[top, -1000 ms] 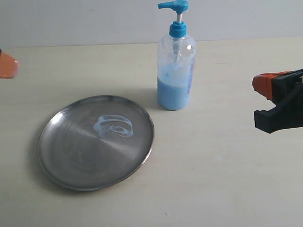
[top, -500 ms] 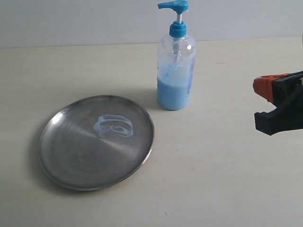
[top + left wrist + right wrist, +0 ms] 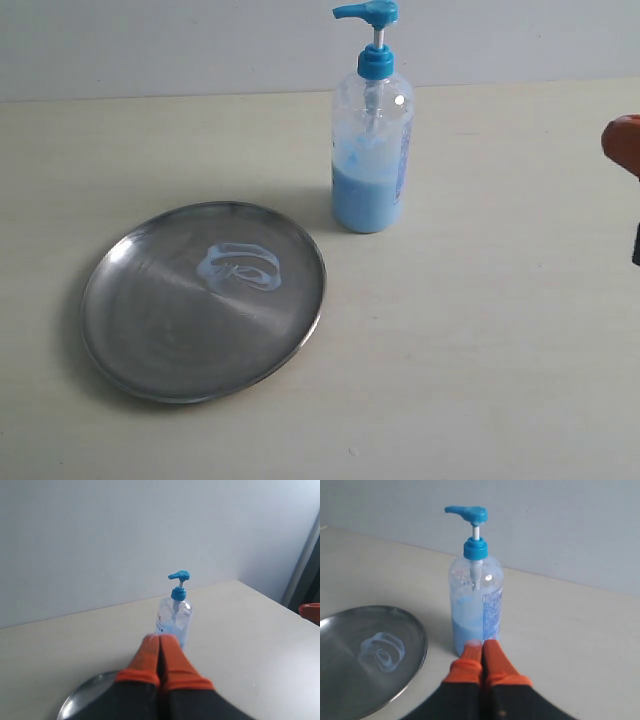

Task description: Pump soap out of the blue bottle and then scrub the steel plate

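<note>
Exterior view: the blue bottle [image 3: 372,130] stands upright on the table [image 3: 480,330], pump head on top, pale soap [image 3: 366,205] filling its lower half. Only an orange sliver of the right gripper [image 3: 626,145] shows at the frame's edge, so I can't tell from here whether it's open or closed. The bottle is well apart from it. The steel plate [image 3: 140,335] lies flat nearer the camera, in front of the bottle and to its left, with a whitish ring of soap smeared near its middle.

Left wrist view: the left gripper [image 3: 159,640] has its orange fingers [image 3: 146,657] pressed together, holding nothing. The bottle [image 3: 175,620] rises straight ahead of the fingertips, and the plate's rim [image 3: 82,700] peeks out beside the fingers.

Right wrist view: the right gripper [image 3: 481,645] has its fingers [image 3: 495,662] squeezed shut and empty. The bottle [image 3: 476,595] is dead ahead of the tips, and the smeared plate [image 3: 350,680] is off to one side.
</note>
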Robot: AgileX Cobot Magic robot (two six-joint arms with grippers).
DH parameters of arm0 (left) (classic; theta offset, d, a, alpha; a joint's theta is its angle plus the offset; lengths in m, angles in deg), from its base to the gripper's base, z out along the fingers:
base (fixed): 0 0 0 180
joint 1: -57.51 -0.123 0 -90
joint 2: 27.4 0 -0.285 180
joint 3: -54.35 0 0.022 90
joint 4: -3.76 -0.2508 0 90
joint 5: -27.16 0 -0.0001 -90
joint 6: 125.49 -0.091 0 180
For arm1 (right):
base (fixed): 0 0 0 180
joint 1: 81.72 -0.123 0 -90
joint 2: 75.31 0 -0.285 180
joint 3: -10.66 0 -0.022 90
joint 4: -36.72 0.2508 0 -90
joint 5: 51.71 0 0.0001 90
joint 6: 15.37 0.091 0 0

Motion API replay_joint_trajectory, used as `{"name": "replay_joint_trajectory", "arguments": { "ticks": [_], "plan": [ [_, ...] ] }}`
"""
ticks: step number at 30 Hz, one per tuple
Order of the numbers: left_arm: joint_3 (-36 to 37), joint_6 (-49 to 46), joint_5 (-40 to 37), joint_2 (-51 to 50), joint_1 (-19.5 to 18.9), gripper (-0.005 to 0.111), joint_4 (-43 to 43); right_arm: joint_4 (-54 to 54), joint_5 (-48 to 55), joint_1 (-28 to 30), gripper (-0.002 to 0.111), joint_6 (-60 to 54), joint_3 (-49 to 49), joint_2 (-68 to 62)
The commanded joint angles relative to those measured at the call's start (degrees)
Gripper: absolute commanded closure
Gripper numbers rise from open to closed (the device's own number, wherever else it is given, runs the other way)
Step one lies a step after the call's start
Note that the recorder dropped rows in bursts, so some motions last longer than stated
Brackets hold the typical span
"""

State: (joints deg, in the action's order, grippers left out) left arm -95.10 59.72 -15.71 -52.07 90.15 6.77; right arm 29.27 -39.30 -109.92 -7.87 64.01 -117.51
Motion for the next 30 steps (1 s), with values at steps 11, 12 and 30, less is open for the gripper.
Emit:
{"name": "replay_joint_trajectory", "arguments": {
  "ticks": [11,12,30],
  "plan": [
    [0.2,-0.48,0.69,0.44,-0.02,0.107,0.11,-0.04,-0.69,-0.1,0.108,0.1,0.14,6.44],
    [0.2,-0.48,0.69,0.44,-0.02,0.107,0.11,-0.04,-0.69,-0.1,0.108,0.1,0.14,6.49],
    [0.2,-0.48,0.69,0.44,-0.02,0.107,0.11,-0.04,1.27,-0.1,0.108,0.1,0.14,6.48]
  ]
}}
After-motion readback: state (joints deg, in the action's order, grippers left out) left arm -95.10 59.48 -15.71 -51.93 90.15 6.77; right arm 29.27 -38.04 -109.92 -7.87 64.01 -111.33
